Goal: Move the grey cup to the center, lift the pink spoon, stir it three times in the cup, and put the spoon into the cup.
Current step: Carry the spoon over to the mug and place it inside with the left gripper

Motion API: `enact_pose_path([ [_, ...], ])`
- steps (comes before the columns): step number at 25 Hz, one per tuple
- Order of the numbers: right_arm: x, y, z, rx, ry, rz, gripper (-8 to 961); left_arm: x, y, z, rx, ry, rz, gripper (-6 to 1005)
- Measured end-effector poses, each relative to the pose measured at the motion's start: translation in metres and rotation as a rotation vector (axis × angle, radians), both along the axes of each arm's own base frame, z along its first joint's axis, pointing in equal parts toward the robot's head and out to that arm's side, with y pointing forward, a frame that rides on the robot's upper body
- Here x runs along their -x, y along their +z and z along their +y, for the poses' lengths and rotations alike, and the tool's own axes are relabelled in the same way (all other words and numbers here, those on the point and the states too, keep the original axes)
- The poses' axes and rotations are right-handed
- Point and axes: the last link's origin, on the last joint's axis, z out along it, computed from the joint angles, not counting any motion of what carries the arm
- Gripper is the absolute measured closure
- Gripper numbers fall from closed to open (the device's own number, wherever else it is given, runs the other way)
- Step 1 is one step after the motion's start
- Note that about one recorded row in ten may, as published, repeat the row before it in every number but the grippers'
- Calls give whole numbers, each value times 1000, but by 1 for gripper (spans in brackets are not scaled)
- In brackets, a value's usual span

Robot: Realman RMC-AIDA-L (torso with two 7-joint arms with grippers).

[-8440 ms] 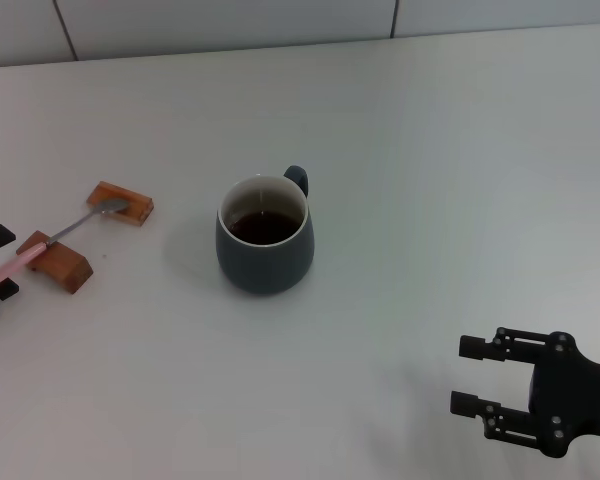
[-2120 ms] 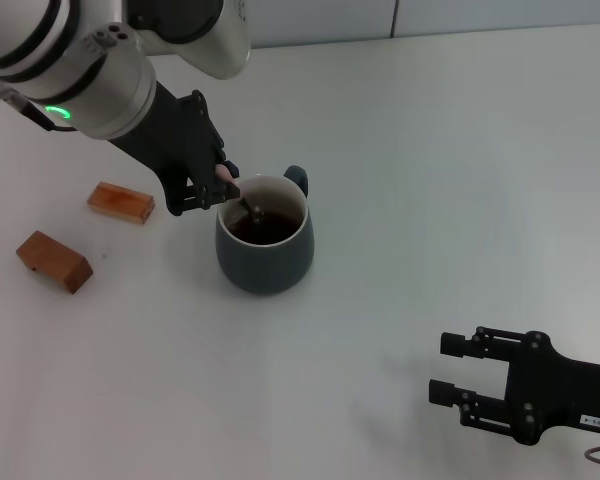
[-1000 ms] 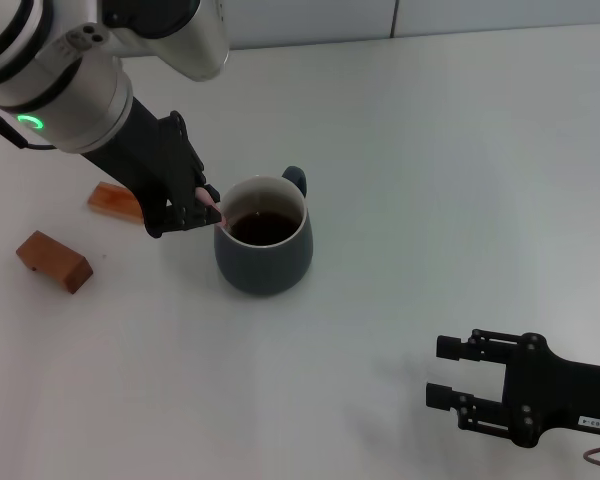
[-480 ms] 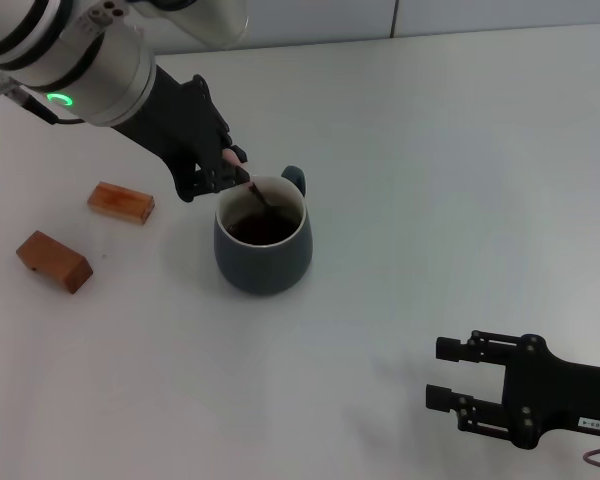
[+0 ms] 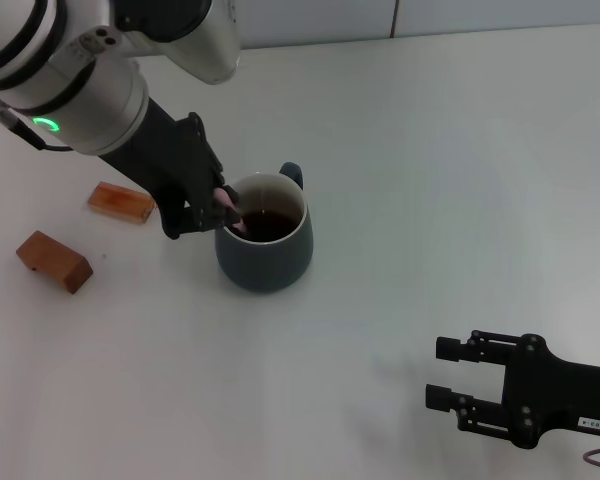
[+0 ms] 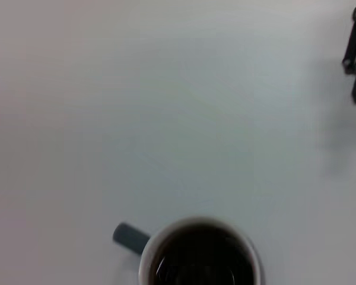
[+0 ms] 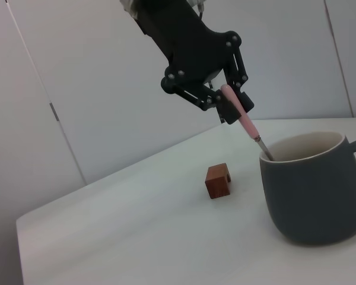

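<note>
Grey cup: stands upright near the middle of the white table, dark liquid inside, loop handle turned toward the far side.
Pink spoon: tilted over the cup's left rim — pink handle up in the fingers, silver stem slanting down inside the cup; bowl hidden below the rim.
Left gripper: just above the cup's left edge, clenched on the spoon's pink handle.
Right gripper: low at the near right of the table, well apart from the cup — fingers spread, holding nothing.
Wooden blocks: one partly behind the left arm, the other nearer and farther left; both lie flat on the table, apart from the cup.
</note>
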Motion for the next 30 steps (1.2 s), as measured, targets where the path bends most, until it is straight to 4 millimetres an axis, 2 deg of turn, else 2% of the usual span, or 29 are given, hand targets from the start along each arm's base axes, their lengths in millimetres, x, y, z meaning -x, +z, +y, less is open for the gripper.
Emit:
enact_pose_path([
  [6,0,0,0,0,1,0,321,-7,-4,6,-31,-31,-57,812],
  [12,0,-1,0,2,-1,1,321,1,-7,12,-86,-36,-11,810],
  [19,0,-1,-1,3,-2,3,321,6,-6,2,-30,-11,17,807],
  [30,1,-1,-1,4,2,6,321,2,-11,0,-12,-3,-43,803],
])
